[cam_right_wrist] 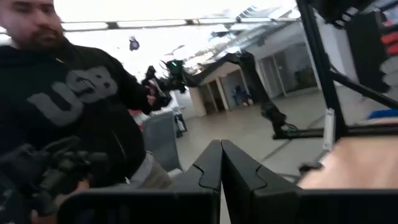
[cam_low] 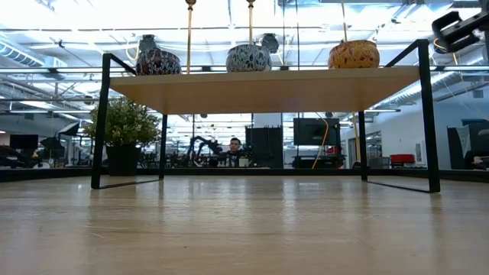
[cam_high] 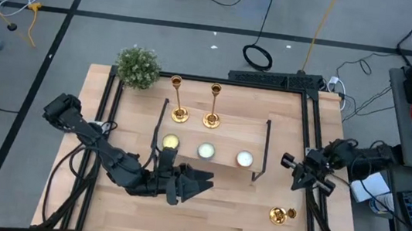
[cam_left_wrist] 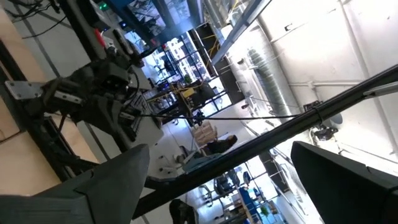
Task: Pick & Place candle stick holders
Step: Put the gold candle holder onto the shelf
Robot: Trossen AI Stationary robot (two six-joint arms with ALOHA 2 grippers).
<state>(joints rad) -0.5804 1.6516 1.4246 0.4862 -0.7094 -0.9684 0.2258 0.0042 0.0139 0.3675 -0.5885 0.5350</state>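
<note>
High view: two candle stick holders point(cam_high: 180, 101) were seen standing upright on the wooden shelf point(cam_high: 218, 144), side by side near its far edge; a third candle stick holder point(cam_high: 281, 214) was seen standing upright on the table point(cam_high: 241, 220), off the shelf's right end and just in front of the right gripper point(cam_high: 291, 162).
Shelf contents: three round candles point(cam_high: 206, 151) were seen in a row along the near edge; a potted plant point(cam_high: 138, 66) stood at the far-left corner.
Left gripper point(cam_high: 197, 183): it was held high over the table before the shelf, fingers spread wide and empty.
Right gripper state: it was raised beside the shelf's right end, fingers pressed together with nothing between them.
Risk, third holder: it was judged liable to tip on its round base if nudged, and its thin shiny stem to slip from a narrow pinch.
Risk, shelf: the black wire frame was judged likely to be struck on approach, which could topple the upright holders.
Risk, person: a person point(cam_right_wrist: 68, 106) was seen standing close behind the right arm.
Readable writing: large letters, apparently "USB", were read on the person's dark sweatshirt; no other marking was legible.
</note>
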